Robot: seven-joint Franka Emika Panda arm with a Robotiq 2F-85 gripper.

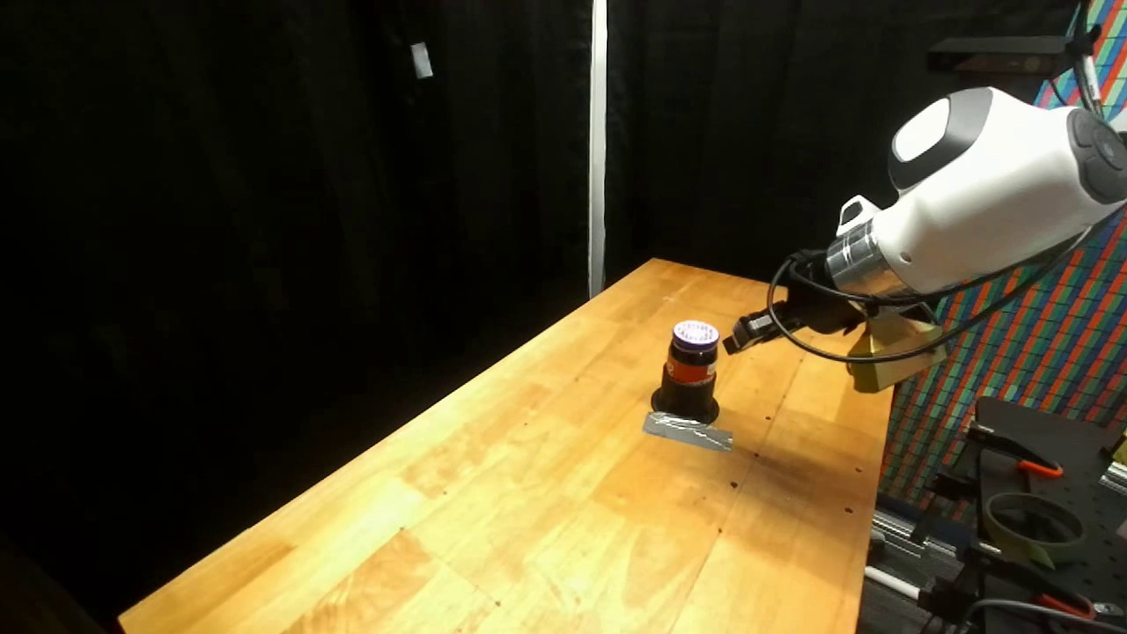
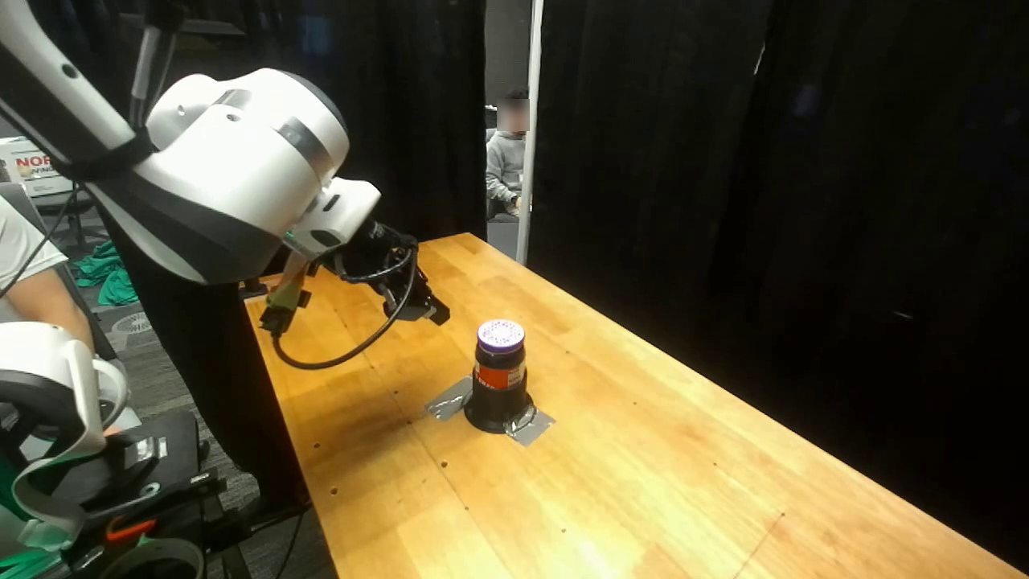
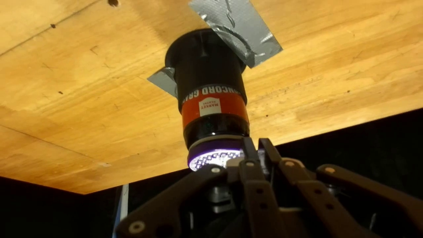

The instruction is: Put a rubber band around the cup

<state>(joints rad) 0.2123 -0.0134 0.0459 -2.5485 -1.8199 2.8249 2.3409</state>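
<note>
The cup stands upright on the wooden table, a dark cylinder with a red-orange stripe and a pale purple-rimmed top. It shows in both exterior views (image 1: 691,370) (image 2: 500,376) and in the wrist view (image 3: 214,109). Its lower part sits in a black flared base. A thin pale ring (image 3: 216,136) runs just under the top; I cannot tell whether it is a rubber band. No clear rubber band shows elsewhere. My gripper (image 1: 730,344) (image 2: 440,312) (image 3: 255,145) points down beside the cup's top, apparently apart from it. Its fingertips are nearly together, with nothing clear between them.
Grey tape (image 1: 688,431) (image 2: 532,428) (image 3: 244,31) fixes the base to the table (image 1: 546,519). A black cable (image 2: 354,358) loops out from my wrist. Black curtains (image 1: 308,220) hang behind the table. A side cart (image 1: 1065,467) with a tape roll (image 1: 990,519) stands beyond the table edge.
</note>
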